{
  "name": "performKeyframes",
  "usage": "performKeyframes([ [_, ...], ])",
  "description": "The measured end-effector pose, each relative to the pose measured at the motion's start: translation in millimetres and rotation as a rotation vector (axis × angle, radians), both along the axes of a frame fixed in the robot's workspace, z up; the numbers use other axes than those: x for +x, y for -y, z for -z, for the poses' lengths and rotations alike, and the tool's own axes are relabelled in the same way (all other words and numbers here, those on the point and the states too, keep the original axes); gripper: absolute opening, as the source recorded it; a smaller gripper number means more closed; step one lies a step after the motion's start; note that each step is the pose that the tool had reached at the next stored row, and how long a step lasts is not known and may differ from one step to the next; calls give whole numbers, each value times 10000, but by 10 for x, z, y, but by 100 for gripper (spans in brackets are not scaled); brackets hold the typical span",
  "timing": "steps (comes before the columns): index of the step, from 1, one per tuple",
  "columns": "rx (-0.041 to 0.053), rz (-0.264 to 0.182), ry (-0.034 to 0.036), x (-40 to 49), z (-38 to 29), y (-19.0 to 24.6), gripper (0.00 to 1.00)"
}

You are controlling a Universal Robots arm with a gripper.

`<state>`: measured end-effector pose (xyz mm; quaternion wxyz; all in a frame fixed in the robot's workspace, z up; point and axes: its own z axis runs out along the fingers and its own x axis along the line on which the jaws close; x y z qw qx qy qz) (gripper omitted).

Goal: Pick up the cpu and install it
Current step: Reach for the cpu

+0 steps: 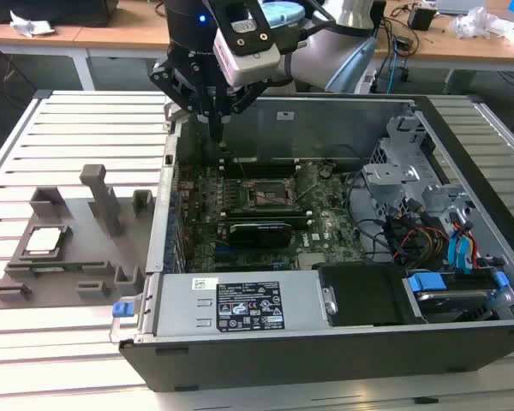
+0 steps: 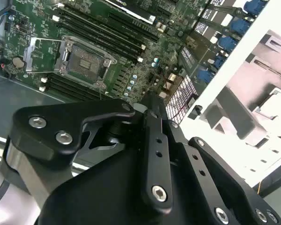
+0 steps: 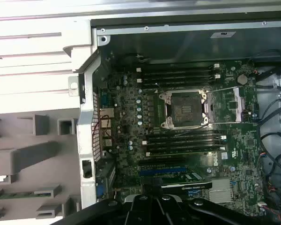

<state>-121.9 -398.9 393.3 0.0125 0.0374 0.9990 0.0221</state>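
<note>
Hovering over the open black desktop computer case (image 1: pixel 325 355), the black two-finger gripper (image 1: pixel 217 128) sits at the far corner on the exterior view's left, above the edge of the green motherboard (image 1: pixel 325 224). Fingers (image 2: pixel 152 140) are pressed together with nothing between them, tips pointing down at the board and not touching it as far as can be seen.

The cpu (image 1: pixel 47 240), a small flat square chip with a silvery-white top, lies flat on the grey moulded fixture tray (image 1: pixel 103 265). That tray is outside the case, on the exterior view's left, and rests on the white slatted metal table (image 1: pixel 77 128). The chip is well apart from the gripper, with nothing touching it.

The dark square metal socket frame (image 1: pixel 270 195) sits near the middle of the motherboard, and both wrist views (image 3: pixel 185 110) (image 2: pixel 86 58) show its dark centre. Black memory slots (image 3: pixel 182 75) run along both sides of it. A long black card (image 1: pixel 257 231) is seated just nearer the camera than the socket in the exterior view. A silver power supply box with a white label (image 1: pixel 240 304) fills the near side of the case. A metal drive cage with blue tabs (image 1: pixel 450 248) is on the exterior view's right.
</note>
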Motion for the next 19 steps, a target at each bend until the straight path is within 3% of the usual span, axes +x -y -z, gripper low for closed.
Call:
performKeyframes([
  [6, 1, 1, 1, -95, 0, 0, 11],
  [15, 0, 2, 0, -143, 1, 0, 11],
  [19, 0, 4, 5, -218, 1, 0, 11],
])
